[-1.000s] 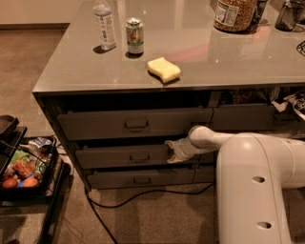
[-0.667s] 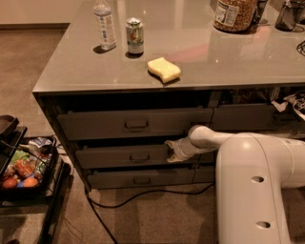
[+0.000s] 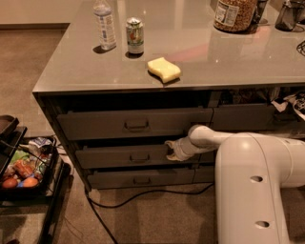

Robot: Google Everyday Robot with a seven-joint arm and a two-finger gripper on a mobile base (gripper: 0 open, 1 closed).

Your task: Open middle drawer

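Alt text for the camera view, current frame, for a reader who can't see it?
The robot's white arm extends from the right, with its gripper at the right end of the middle drawer front, beside the small central handle; the drawer looks barely open, if at all. On the grey countertop above sit a water bottle, a soda can and a yellow sponge.

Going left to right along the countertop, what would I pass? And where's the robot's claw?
Water bottle, soda can, yellow sponge, large jar. The gripper is below, at the right end of the middle drawer.
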